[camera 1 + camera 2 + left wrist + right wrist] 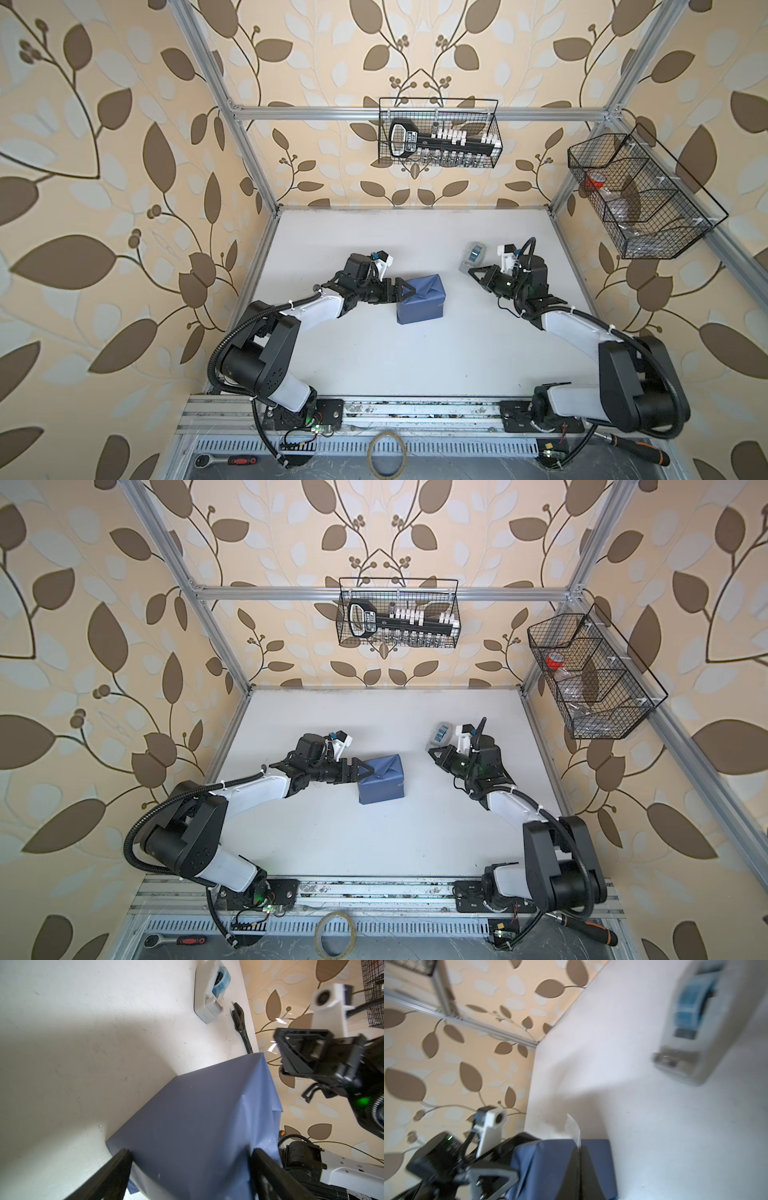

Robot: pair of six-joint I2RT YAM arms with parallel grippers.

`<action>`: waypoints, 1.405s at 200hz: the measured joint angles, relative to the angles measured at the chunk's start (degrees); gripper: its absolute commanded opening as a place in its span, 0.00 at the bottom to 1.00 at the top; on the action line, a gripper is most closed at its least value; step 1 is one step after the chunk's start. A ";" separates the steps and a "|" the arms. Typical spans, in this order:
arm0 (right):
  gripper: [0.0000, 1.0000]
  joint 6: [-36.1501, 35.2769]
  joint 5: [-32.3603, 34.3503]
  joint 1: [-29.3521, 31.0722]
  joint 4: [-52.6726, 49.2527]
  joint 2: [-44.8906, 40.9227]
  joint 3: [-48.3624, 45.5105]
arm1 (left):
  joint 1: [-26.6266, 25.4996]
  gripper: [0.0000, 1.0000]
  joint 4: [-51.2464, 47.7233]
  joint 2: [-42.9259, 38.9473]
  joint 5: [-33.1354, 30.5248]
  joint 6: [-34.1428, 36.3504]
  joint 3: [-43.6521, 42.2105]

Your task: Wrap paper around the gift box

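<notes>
The gift box is hidden under slate-blue paper folded round it into a parcel at mid-table. My left gripper has its jaws spread wide over the parcel's left end. In the left wrist view both fingers press against the paper. My right gripper hangs apart to the right, beside the tape dispenser. It is shut on a short strip of clear tape that sticks out past its tips.
A wire basket hangs on the back rail and another on the right rail. Along the front rail lie a ratchet, a tape ring and an orange-handled screwdriver. White tabletop surrounds the parcel.
</notes>
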 measured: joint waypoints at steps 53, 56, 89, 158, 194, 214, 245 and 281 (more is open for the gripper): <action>0.00 -4.68 -2.56 14.34 -7.82 -7.19 2.36 | 0.00 0.90 -0.02 0.00 0.00 0.11 0.00; 0.00 -4.68 -2.80 15.08 -8.39 -7.15 2.67 | 0.00 0.90 -0.04 0.00 -0.02 0.11 0.00; 0.00 -3.06 -4.79 18.49 -12.74 -5.70 5.14 | 0.00 0.90 -0.04 0.00 -0.02 0.13 0.00; 0.00 3.61 -9.01 19.32 -19.37 1.79 9.40 | 0.00 0.90 -0.02 0.00 -0.02 0.13 0.02; 0.00 4.31 -10.54 19.34 -20.31 3.34 12.96 | 0.00 0.90 -0.02 0.00 -0.02 0.13 0.02; 0.00 4.48 -10.99 19.34 -21.16 4.83 14.01 | 0.00 0.90 -0.02 0.00 -0.02 0.13 0.02; 0.00 4.70 -10.95 19.32 -23.23 6.03 14.47 | 0.00 0.90 -0.04 0.00 -0.04 0.13 0.02; 0.00 5.40 -11.08 19.30 -23.47 7.58 14.78 | 0.00 0.90 -0.04 -0.02 -0.04 0.15 0.02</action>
